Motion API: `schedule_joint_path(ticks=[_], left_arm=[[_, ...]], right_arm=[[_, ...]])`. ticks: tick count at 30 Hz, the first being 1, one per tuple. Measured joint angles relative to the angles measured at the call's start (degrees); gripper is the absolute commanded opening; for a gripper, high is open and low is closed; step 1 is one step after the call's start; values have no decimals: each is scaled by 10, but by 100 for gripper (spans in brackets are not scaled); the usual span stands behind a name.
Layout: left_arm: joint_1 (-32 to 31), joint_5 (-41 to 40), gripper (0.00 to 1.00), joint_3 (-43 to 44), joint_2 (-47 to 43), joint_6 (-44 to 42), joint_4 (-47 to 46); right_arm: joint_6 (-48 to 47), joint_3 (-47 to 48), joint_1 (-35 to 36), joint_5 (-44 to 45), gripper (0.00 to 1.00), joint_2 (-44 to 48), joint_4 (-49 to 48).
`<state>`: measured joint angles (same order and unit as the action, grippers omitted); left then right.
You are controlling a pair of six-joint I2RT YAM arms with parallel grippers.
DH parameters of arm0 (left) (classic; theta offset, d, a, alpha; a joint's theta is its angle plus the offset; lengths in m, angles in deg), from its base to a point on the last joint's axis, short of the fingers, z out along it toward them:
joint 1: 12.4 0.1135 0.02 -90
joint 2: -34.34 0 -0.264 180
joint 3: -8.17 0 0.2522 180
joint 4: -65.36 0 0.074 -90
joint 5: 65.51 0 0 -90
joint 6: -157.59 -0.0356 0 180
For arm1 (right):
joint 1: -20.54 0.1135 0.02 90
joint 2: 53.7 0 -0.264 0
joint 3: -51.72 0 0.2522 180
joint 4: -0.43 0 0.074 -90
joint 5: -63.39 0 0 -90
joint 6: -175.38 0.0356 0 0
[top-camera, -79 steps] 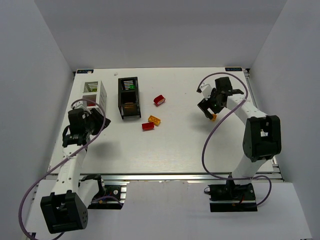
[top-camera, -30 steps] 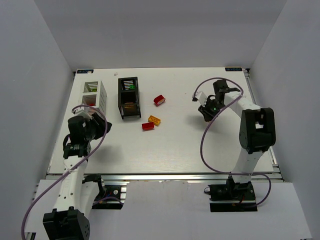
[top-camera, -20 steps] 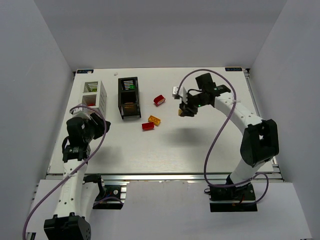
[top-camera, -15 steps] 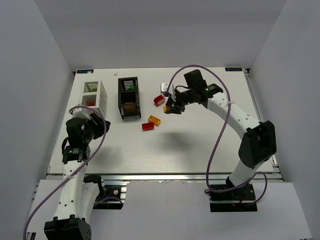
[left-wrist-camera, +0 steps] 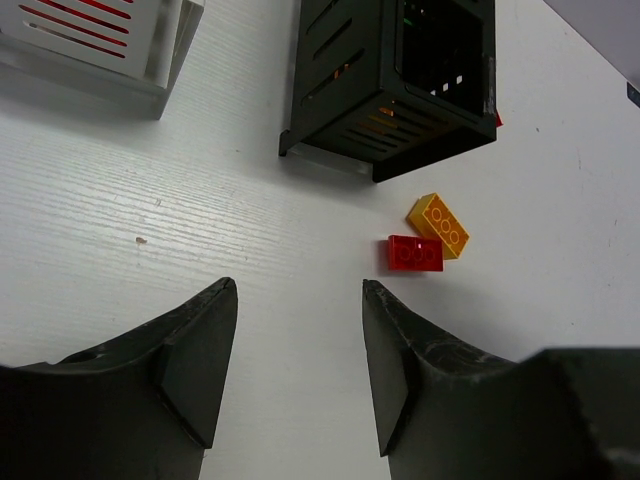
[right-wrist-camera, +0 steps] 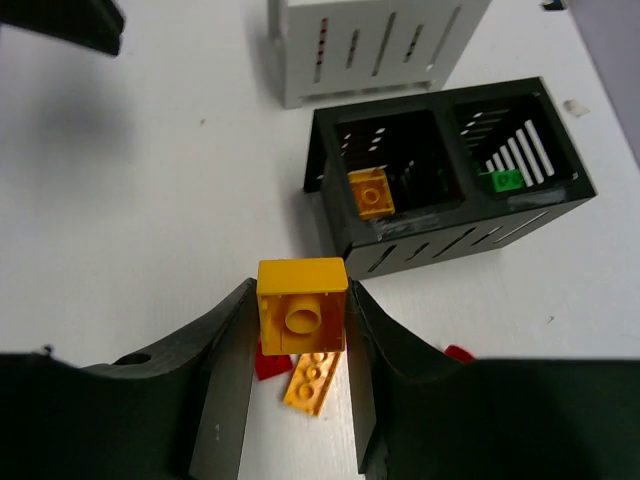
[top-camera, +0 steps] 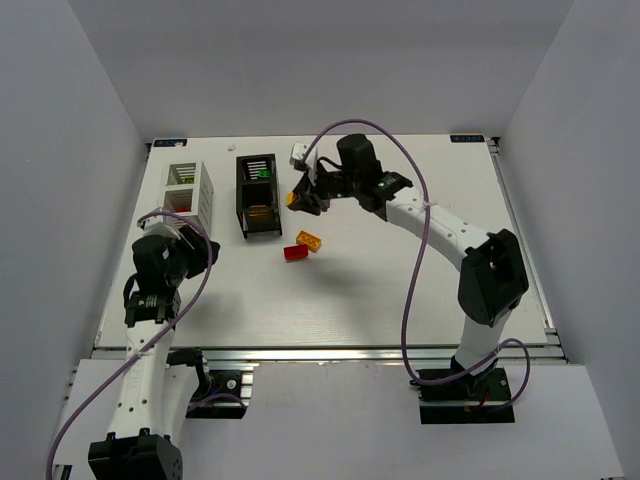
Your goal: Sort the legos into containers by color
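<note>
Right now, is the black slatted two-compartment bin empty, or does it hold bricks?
Not empty: the black slatted bin holds an orange-yellow brick in one compartment, a green brick in the other.

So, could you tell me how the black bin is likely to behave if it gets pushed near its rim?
The black bin sits low on a long footprint, so a push near the rim would probably slide it rather than tip it. Thin slatted walls suggest light plastic, so it should shift easily.
</note>
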<state>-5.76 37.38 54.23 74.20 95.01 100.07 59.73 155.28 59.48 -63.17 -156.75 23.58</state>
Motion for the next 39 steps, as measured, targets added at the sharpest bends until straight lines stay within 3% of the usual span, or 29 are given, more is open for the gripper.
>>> schedule_joint_path(ticks=[12, 15, 21, 29, 32, 39], left_arm=[[0, -1, 69, -1, 7, 0, 0], [0, -4, 69, -1, 9, 0, 0], [0, -5, 70, -1, 14, 0, 0], [-1, -5, 73, -1, 21, 0, 0], [-5, -4, 73, -1, 23, 0, 0], [-29, 1, 72, -2, 44, 0, -1]], right_arm=[[88, 93, 39, 97, 0, -147, -164], [96, 99, 46, 115, 4, -174, -188], [104, 126, 54, 144, 19, -218, -222], [106, 150, 55, 160, 57, -245, -248], [105, 150, 55, 161, 66, -247, -250], [102, 150, 54, 150, 67, -247, -250]])
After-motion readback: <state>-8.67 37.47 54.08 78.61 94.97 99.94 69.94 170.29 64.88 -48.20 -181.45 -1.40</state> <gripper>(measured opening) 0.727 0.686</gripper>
